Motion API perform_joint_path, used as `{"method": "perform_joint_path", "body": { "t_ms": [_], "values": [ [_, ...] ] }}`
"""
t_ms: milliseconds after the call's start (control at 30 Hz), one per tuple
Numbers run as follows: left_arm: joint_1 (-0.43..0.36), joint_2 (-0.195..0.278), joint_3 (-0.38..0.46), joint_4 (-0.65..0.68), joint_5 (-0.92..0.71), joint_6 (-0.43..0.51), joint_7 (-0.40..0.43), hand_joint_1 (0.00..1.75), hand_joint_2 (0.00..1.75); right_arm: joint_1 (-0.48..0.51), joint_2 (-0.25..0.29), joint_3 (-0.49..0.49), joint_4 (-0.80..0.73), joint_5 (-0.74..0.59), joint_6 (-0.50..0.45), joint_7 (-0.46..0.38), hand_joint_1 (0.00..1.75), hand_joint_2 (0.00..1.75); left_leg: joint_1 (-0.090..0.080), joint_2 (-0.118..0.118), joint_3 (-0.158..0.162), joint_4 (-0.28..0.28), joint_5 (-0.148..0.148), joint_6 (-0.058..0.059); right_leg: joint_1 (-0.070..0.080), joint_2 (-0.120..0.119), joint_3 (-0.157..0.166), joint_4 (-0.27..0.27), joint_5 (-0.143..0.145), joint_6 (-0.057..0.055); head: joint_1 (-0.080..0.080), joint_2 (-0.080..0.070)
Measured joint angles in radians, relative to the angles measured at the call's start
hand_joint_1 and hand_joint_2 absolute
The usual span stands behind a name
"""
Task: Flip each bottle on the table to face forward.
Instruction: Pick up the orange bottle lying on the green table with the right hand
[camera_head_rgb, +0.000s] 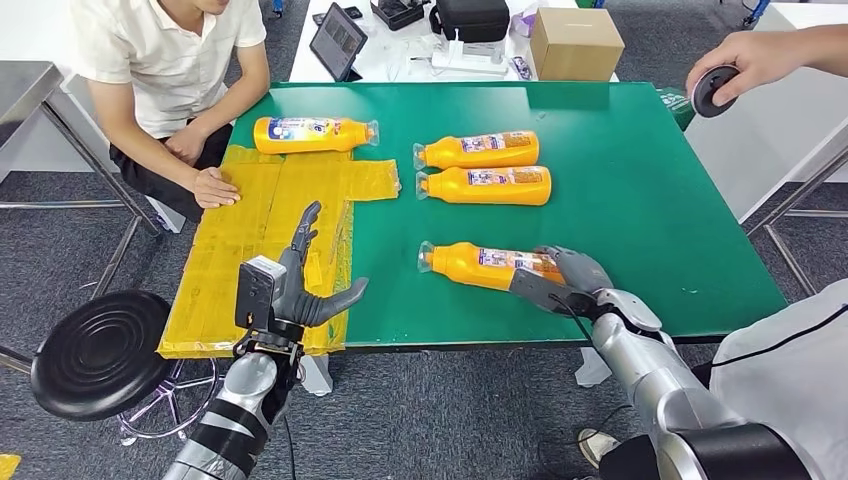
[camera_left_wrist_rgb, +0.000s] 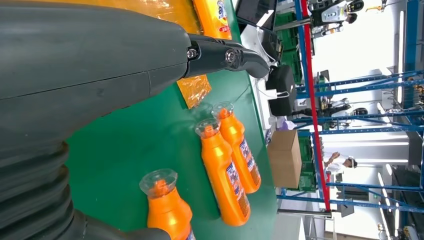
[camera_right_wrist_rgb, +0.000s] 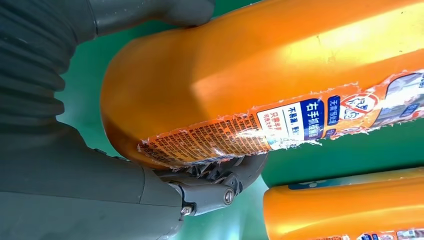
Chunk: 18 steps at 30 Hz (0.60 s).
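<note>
Several orange bottles lie on their sides on the green table (camera_head_rgb: 640, 180). My right hand (camera_head_rgb: 562, 278) grips the base of the nearest bottle (camera_head_rgb: 480, 266), whose cap points left; in the right wrist view the thumb and fingers (camera_right_wrist_rgb: 220, 192) wrap around that bottle (camera_right_wrist_rgb: 260, 75). Two bottles (camera_head_rgb: 480, 150) (camera_head_rgb: 490, 185) lie side by side behind it, and they appear again in the left wrist view (camera_left_wrist_rgb: 227, 177). A fourth bottle (camera_head_rgb: 312, 134) lies at the back left just behind yellow sheeting. My left hand (camera_head_rgb: 300, 285) hovers open over the sheeting, holding nothing.
Yellow sheeting (camera_head_rgb: 260, 250) covers the table's left end. A seated person rests a hand (camera_head_rgb: 215, 188) on it. Another person's hand (camera_head_rgb: 740, 65) holds a dark disc at the upper right. A black stool (camera_head_rgb: 100, 350) stands at the lower left. A cardboard box (camera_head_rgb: 575, 42) sits behind.
</note>
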Motion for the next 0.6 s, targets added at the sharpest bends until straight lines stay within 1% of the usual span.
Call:
{"method": "perform_joint_path", "body": {
  "t_ms": [100, 167, 267, 400, 500, 600],
  "values": [
    [0.012, 0.000, 0.000, -0.001, 0.019, -0.003, 0.002, 0.00, 1.75, 0.017, 0.004, -0.011, -0.001, -0.044, -0.030, -0.038, 1.75, 1.75, 0.000, 0.000, 0.001, 0.000, 0.000, 0.000, 0.000, 0.000, 0.001, 0.000, 0.000, 0.000, 0.000, 0.000],
    [0.026, 0.001, 0.002, -0.007, 0.053, -0.018, 0.009, 0.00, 1.75, 0.033, 0.012, -0.031, -0.005, -0.098, -0.044, -0.086, 1.75, 1.75, 0.000, 0.000, 0.001, 0.000, 0.000, 0.000, 0.000, 0.000, 0.001, 0.000, 0.000, 0.000, 0.000, 0.000],
    [0.048, 0.002, 0.009, -0.020, 0.117, -0.057, 0.025, 0.00, 1.75, 0.064, 0.030, -0.069, -0.023, -0.180, -0.051, -0.159, 1.75, 1.75, 0.000, 0.001, 0.001, 0.000, -0.001, 0.000, 0.001, 0.001, 0.001, 0.000, 0.000, 0.000, 0.000, 0.000],
    [0.071, 0.004, 0.023, -0.036, 0.244, -0.135, 0.065, 0.00, 1.75, 0.116, 0.068, -0.114, -0.073, -0.286, -0.054, -0.241, 1.75, 1.75, 0.001, 0.002, 0.000, 0.000, -0.001, -0.001, 0.002, 0.001, 0.000, 0.000, 0.000, 0.000, 0.000, 0.000],
    [0.084, 0.006, 0.029, -0.040, 0.338, -0.193, 0.094, 0.00, 1.75, 0.154, 0.098, -0.134, -0.127, -0.362, -0.056, -0.280, 1.75, 1.75, 0.002, 0.001, -0.001, 0.000, 0.000, -0.001, 0.002, 0.001, -0.001, 0.001, 0.000, 0.000, 0.000, 0.000],
    [0.094, 0.010, 0.029, -0.044, 0.387, -0.227, 0.102, 0.00, 1.75, 0.196, 0.126, -0.144, -0.190, -0.419, -0.056, -0.296, 1.75, 1.75, 0.002, 0.001, -0.004, 0.000, 0.000, -0.001, 0.002, 0.000, -0.003, 0.001, 0.000, 0.000, 0.000, 0.000]
  ]
}}
